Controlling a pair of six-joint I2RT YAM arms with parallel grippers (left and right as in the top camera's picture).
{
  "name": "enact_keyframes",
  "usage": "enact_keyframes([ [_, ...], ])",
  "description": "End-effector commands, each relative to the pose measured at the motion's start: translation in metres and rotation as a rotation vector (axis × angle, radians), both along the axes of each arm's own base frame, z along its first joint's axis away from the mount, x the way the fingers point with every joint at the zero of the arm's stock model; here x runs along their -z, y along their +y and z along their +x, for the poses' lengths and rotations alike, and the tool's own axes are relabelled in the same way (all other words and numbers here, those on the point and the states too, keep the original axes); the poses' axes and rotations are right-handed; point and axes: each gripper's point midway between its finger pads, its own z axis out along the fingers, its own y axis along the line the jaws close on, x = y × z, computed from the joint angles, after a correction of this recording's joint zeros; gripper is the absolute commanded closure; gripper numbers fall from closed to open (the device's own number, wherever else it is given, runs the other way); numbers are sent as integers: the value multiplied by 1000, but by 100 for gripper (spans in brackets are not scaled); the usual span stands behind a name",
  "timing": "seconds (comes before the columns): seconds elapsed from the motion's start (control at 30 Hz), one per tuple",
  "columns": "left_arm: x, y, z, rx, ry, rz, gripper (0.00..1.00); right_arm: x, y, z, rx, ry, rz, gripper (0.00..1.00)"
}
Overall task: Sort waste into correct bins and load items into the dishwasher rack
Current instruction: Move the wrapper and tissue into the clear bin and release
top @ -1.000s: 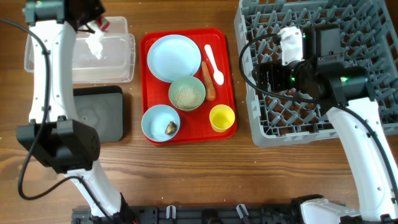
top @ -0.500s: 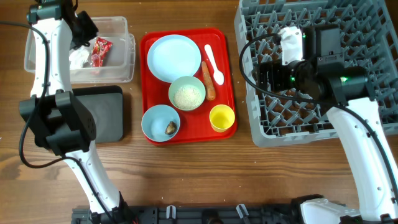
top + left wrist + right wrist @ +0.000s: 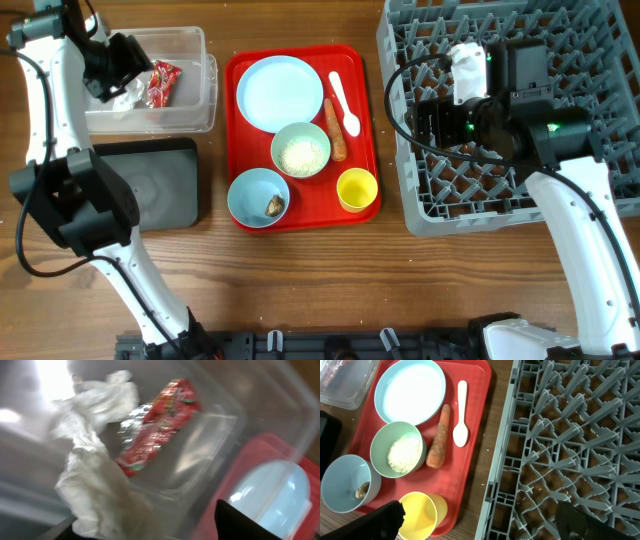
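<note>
The red snack wrapper (image 3: 162, 82) (image 3: 160, 425) lies in the clear tub (image 3: 190, 110) beside the crumpled white tissue (image 3: 127, 93) (image 3: 100, 480). My left gripper (image 3: 108, 62) (image 3: 150, 532) hovers open over the tub's left part, holding nothing. On the red tray sit the pale blue plate (image 3: 280, 92) (image 3: 410, 391), a pale green bowl of rice (image 3: 301, 150) (image 3: 397, 450), a pale blue bowl with a brown lump (image 3: 258, 197) (image 3: 345, 485), the yellow cup (image 3: 357, 189) (image 3: 422, 512) and the carrot stick (image 3: 335, 130) (image 3: 439, 437). My right gripper (image 3: 422, 125) (image 3: 487, 525) is open above the left edge of the grey rack (image 3: 520, 190) (image 3: 570, 445).
The black tray (image 3: 160, 180) lies in front of the tub. A white plastic spoon (image 3: 343, 103) (image 3: 461, 415) lies on the red tray (image 3: 240, 140) (image 3: 480, 405) next to the carrot stick. Bare wooden tabletop runs along the near side.
My left gripper has opened and come down over the tub, and the wrapper now lies in the tub next to the tissue. The right arm has not moved.
</note>
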Motion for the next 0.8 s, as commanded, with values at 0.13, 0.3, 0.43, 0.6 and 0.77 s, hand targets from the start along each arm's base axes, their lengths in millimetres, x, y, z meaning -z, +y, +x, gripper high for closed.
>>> enact_keyframes([
  [0.13, -17, 1, -1, 52, -48, 14, 20, -3, 3, 1, 2, 0, 20, 0],
  [0.3, -13, 61, -36, -306, 148, 397, 21, -3, 3, 2, 2, -1, 20, 0],
  [0.43, -17, -26, 9, 168, -60, 86, 36, -3, 3, 1, 2, 0, 20, 0],
  [0.6, -20, 18, 15, -102, -46, 252, 96, -3, 3, 1, 2, 0, 20, 0],
  [0.77, -22, 17, 20, -177, -71, 214, 83, -3, 3, 1, 0, 1, 19, 0],
])
